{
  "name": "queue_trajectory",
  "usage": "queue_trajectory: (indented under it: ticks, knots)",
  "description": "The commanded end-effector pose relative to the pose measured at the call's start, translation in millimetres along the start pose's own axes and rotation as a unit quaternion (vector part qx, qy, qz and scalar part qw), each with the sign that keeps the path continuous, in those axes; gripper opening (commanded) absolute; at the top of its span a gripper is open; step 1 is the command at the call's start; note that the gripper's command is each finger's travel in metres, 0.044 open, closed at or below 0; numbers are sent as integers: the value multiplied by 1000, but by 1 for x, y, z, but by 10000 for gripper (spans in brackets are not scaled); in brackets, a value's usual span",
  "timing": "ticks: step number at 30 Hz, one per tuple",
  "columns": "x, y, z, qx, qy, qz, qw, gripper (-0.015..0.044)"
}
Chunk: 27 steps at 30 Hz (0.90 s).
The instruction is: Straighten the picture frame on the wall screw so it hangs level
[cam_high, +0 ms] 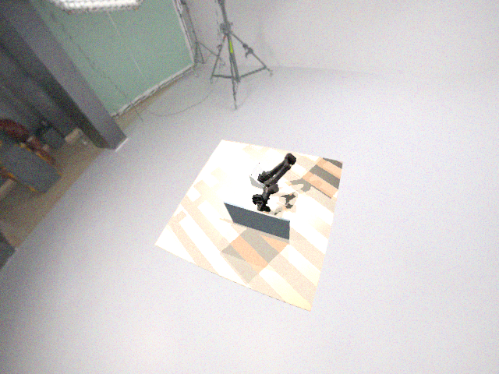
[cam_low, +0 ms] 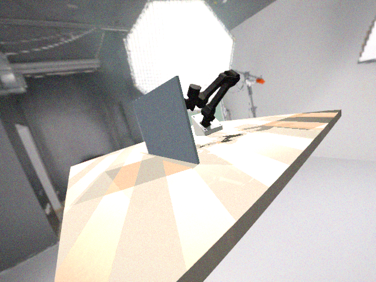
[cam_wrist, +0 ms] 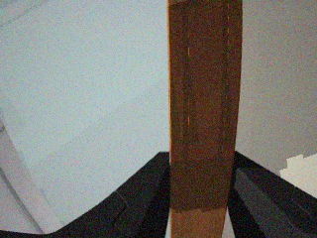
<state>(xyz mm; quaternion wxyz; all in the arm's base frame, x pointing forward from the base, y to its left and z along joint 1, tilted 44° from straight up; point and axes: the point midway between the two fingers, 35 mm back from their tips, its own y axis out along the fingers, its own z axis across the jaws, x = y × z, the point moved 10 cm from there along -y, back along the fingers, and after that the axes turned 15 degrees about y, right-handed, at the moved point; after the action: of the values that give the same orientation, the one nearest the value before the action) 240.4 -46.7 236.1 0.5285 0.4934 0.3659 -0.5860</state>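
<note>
The picture frame shows only in the wrist view, as a brown wooden bar (cam_wrist: 205, 74) running up the picture. My gripper (cam_wrist: 197, 163) is shut on this bar, with a black finger against each side. The blue-grey wall panel (cam_high: 257, 221) (cam_low: 167, 124) stands upright on the table, seen from behind in the top and exterior views. It hides the frame there, and in the exterior view it also hides my fingers. The screw and the notched strip are not visible. Whether the frame is level cannot be told from these frames.
The wooden table top (cam_high: 281, 277) (cam_low: 151, 230) carries the panel and the arm's light base block (cam_low: 212, 128). The black arm (cam_high: 277, 171) (cam_low: 217, 91) arches up from the base and down to the panel's far side. Patchy light and shadow cross the table.
</note>
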Motion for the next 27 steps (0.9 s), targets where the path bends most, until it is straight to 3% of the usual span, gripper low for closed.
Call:
queue_trajectory:
  ticks: [1,27]
  knots:
    - [0,0,0,0,-3,0,1000,0]
    - [0,0,-1,0,-68,0,998,0]
